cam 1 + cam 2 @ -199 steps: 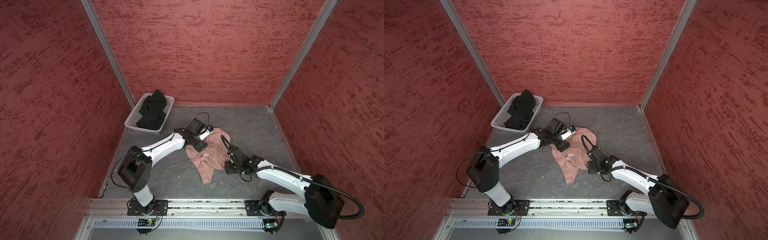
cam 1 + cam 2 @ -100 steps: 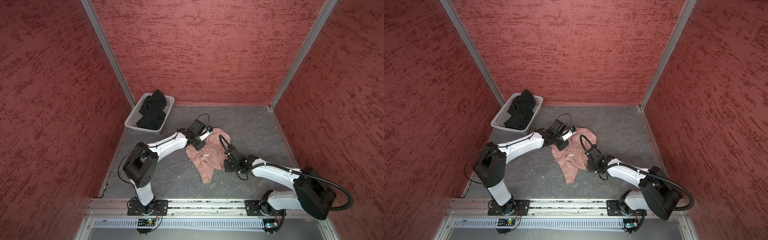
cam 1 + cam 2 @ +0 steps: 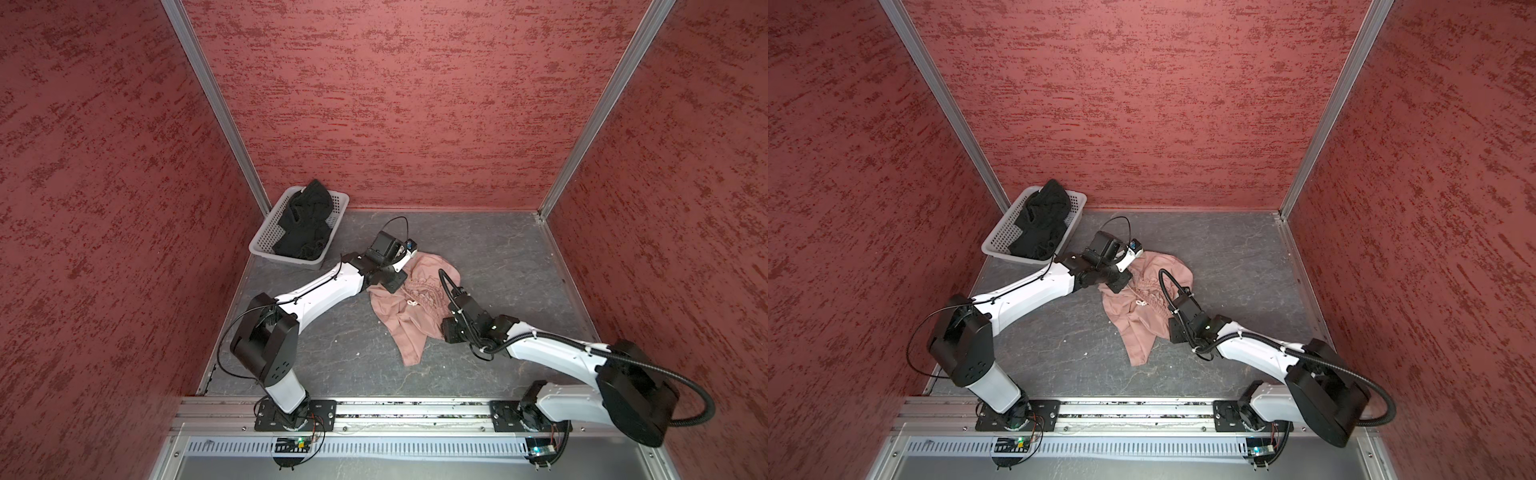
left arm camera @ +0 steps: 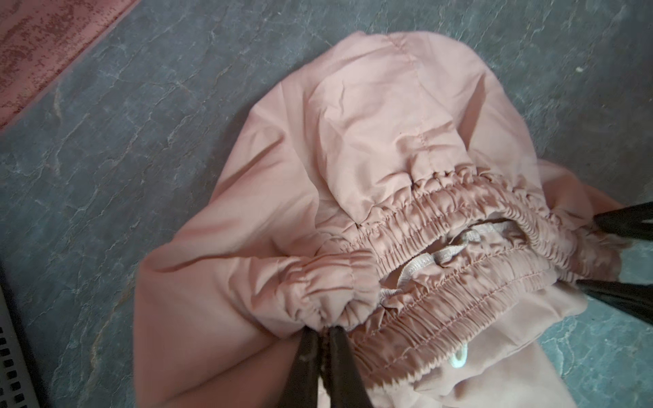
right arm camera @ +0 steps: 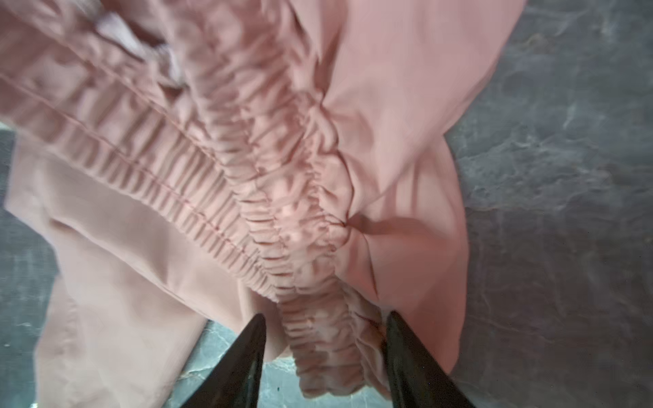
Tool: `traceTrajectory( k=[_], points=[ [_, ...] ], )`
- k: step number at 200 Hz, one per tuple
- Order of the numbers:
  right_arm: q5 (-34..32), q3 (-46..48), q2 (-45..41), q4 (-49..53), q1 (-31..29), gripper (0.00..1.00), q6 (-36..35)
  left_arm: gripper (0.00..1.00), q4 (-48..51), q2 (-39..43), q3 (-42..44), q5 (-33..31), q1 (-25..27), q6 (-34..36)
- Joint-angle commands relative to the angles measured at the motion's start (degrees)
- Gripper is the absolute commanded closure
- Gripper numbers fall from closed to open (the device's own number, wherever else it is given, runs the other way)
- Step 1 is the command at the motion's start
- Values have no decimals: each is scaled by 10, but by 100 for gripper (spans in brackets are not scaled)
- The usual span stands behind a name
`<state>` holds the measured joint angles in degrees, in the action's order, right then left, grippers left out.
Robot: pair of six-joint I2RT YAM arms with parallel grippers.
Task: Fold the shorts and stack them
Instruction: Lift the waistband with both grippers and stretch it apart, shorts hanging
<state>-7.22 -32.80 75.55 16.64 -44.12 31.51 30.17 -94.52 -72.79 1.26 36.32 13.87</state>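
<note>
Newly pinched at one waistband end by the tight-shut left fingers, the pink shorts lie crumpled mid-tabletop. The right fingers straddle the other end, half open, holding nothing. Lifting now would likely drag them lopsided. Nearby, black shorts sit in the basket.

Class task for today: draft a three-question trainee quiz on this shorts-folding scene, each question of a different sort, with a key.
1. True or false: the black shorts lie folded on the pink shorts.
2. What are the left gripper's fingers shut on? A) the pink waistband B) the basket rim C) nothing
3. Fill in: the right gripper's fingers stand ____ on either side of the waistband.
Key: 1 false, they are heaped in the basket; 2 A; 3 open.
</note>
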Motion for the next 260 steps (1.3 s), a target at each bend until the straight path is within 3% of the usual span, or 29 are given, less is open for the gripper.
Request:
traceTrajectory(
  k=[1,43,60,73,129,165,199,260],
  points=[
    [-33,-3,20,-10,-12,44,11,93,-20,24,7,9,-3,-24],
    [-69,18,-1,3,-12,48,14,94,-14,43,9,9,-12,-31],
    [-97,31,-5,-10,-11,66,29,98,-11,55,7,8,-13,-36],
    [-110,34,-3,-21,-11,100,32,98,-9,68,8,10,-15,-42],
    [-105,-89,-53,68,7,100,-14,100,12,131,-25,-13,-19,-47],
    [-92,-224,-140,155,53,100,-102,100,84,174,-98,-86,-8,-35],
    [-57,-376,-150,225,89,100,-190,100,191,176,-220,-255,35,2],
    [-57,-614,-154,347,91,100,-268,100,362,194,-468,-470,139,0]
  ],
)
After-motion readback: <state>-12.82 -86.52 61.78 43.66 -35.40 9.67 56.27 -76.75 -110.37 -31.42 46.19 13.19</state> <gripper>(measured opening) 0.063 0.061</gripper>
